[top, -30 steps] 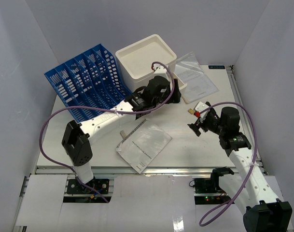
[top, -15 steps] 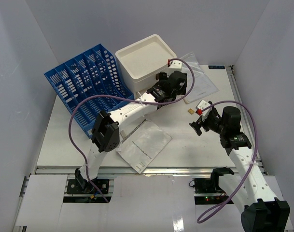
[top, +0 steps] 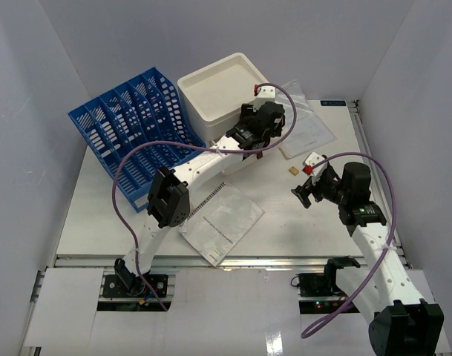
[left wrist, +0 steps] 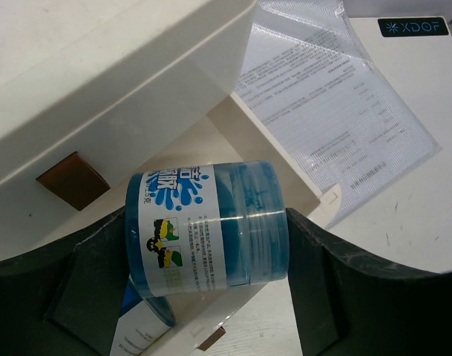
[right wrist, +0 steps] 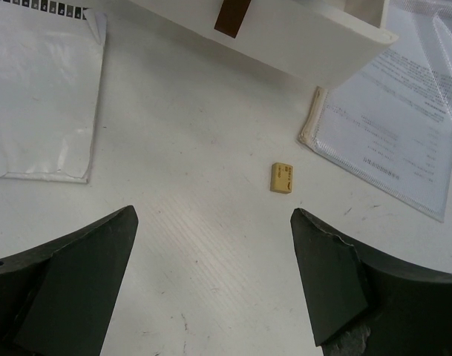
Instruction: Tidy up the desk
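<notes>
Left tool (left wrist: pixel 207 252) clamped end-to-end on blue tub (left wrist: pixel 211 222), over drawer box (left wrist: pixel 99 74) at 12 o'clock of surface (top: pixel 285 222) | tub likely light, stiff, slick; flat ends grip best | right tool (right wrist: pixel 212 215) spread wide above tan block (right wrist: pixel 282 178)

A back wall (top: pixel 211 30), a left wall (top: pixel 25 148) and a right wall (top: pixel 426 111) close in the spot. All are plain, pale grey-purple. The light is soft and even.
</notes>
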Robot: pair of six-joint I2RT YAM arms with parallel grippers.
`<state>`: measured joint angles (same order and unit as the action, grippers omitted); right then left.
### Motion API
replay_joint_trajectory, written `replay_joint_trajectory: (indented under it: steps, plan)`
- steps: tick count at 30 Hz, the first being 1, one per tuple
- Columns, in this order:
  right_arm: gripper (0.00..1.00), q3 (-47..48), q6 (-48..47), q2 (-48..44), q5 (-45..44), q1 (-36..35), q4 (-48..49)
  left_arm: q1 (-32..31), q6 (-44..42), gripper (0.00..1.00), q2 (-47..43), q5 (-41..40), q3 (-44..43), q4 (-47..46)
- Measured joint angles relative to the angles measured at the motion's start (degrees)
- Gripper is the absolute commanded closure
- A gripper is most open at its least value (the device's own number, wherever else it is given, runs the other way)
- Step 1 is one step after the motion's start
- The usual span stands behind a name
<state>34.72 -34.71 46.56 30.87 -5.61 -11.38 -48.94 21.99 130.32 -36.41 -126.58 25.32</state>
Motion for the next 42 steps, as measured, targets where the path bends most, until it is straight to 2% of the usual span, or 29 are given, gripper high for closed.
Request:
replay_joint_trajectory:
  steps: [2, 7, 13, 19, 21, 25, 28, 30, 33, 37, 42]
  plan:
    - [0.10, 0.0, 0.2, 0.4, 0.1, 0.1, 0.0, 0.0, 0.0, 0.12, 0.0, 0.8, 0.0, 0.1]
    - [0.10, 0.0, 1.4, 1.3, 0.8, 0.2, 1.1, 0.0, 0.0, 0.07, -0.2, 3.6, 0.1, 0.1]
    - [0.10, -1.0, 3.3, 1.5, 2.0, 0.2, 2.9, 0.1, -0.3, 0.04, -3.0, 6.9, 1.9, -0.4]
    - [0.10, -1.8, 4.5, 1.6, 2.9, 0.3, 4.1, 0.4, -2.0, 0.04, -9.9, 9.5, 6.2, -0.1]
    - [0.09, -2.0, 5.9, 2.0, 3.5, 0.3, 5.2, 0.5, -5.4, 0.04, -12.3, 12.1, 7.6, -1.0]
    - [0.37, -2.5, 8.4, 7.8, 6.9, 0.3, 7.3, 1.3, -15.3, 0.02, -17.6, 18.2, 11.0, -1.1]
    - [0.46, -0.8, 10.4, 15.3, 9.7, 0.2, 6.6, 2.8, -21.2, 0.04, -19.8, 21.4, 11.1, -0.5]
    - [0.44, -0.1, 11.6, 18.0, 10.7, 0.0, 6.5, 4.3, -23.6, 0.04, -20.7, 23.1, 11.5, -0.2]
    - [0.25, 0.2, 13.8, 18.0, 11.3, -0.4, 8.2, 6.8, -25.7, 0.03, -21.8, 25.1, 13.5, 0.2]
    - [0.05, 6.2, 15.9, 18.5, 6.0, -4.5, 9.7, 9.5, -24.3, 0.02, -24.5, 26.6, 19.6, 0.1]
    - [0.10, 21.2, 19.6, 25.5, -5.5, -11.9, 10.4, 10.8, -15.9, 0.02, -36.6, 30.4, 39.5, -5.7]
